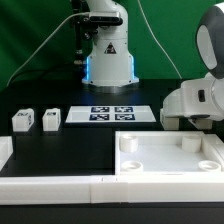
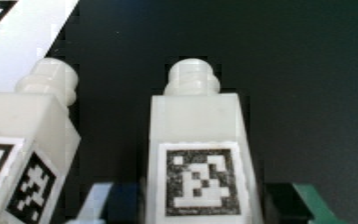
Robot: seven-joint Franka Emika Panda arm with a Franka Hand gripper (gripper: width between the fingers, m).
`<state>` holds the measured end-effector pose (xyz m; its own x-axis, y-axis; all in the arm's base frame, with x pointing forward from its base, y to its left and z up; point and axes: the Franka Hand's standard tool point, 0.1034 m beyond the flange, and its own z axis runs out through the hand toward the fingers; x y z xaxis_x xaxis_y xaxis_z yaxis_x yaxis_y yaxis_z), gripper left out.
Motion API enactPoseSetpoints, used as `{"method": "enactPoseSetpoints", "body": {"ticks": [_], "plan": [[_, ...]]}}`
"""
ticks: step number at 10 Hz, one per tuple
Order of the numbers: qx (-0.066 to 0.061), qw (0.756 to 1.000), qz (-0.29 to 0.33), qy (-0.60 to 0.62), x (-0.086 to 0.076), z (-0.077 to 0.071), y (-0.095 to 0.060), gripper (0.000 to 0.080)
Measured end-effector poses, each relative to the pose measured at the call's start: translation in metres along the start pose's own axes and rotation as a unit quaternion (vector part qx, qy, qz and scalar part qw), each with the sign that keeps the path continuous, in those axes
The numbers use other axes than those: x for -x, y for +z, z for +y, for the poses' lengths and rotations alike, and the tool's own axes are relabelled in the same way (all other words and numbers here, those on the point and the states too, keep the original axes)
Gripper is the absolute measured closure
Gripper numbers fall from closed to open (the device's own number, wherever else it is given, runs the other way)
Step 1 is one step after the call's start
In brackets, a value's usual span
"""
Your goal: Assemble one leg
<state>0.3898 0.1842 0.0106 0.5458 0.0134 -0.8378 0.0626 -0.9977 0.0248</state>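
On the table [image 1: 60,140], at the exterior view's far left, two legs stand in a row, each apart from the next. They are the left leg [image 1: 22,121], with a tag face showing, and the right leg [image 1: 77,117], just beside the marker board [image 1: 112,113]. That board lies flat at mid-table, with the arm's base [image 1: 108,55] behind it. Right of centre, a large white tray [image 1: 165,152] with round corner holes lies just behind a white rail [image 1: 50,185] along the table's front edge. At the far right the arm's white body [image 1: 195,100] hangs low and blurred. The pincer cannot be made out in this view.

Wrist view: the pincer [image 2: 202,205] straddles the tagged end of one leg, the straddled leg [image 2: 202,130], whose peg points away from the camera. Dark fingers [image 2: 114,205] sit close on both flanks. Whether they press the leg or stand just clear of it cannot be told. A neighbour leg [image 2: 25,140], also tagged and pegged, lies parallel just beside it across a narrow gap. A corner of the marker board shows beyond. These two are not legs of the row at the exterior view's far left.
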Motion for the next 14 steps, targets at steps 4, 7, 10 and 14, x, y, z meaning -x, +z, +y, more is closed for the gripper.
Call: {"method": "enactPoseSetpoints", "body": {"ticks": [4,7,10,14], "plan": [[0.000,1.000,0.000,0.000,0.000,0.000,0.000,0.0508],[0.000,1.000,0.000,0.000,0.000,0.000,0.000,0.0506],[0.002,1.000,0.015,0.000,0.018,0.002,-0.026,0.0506],[-0.007,0.992,0.122,-0.002,0.054,0.007,-0.094,0.0506]]}}
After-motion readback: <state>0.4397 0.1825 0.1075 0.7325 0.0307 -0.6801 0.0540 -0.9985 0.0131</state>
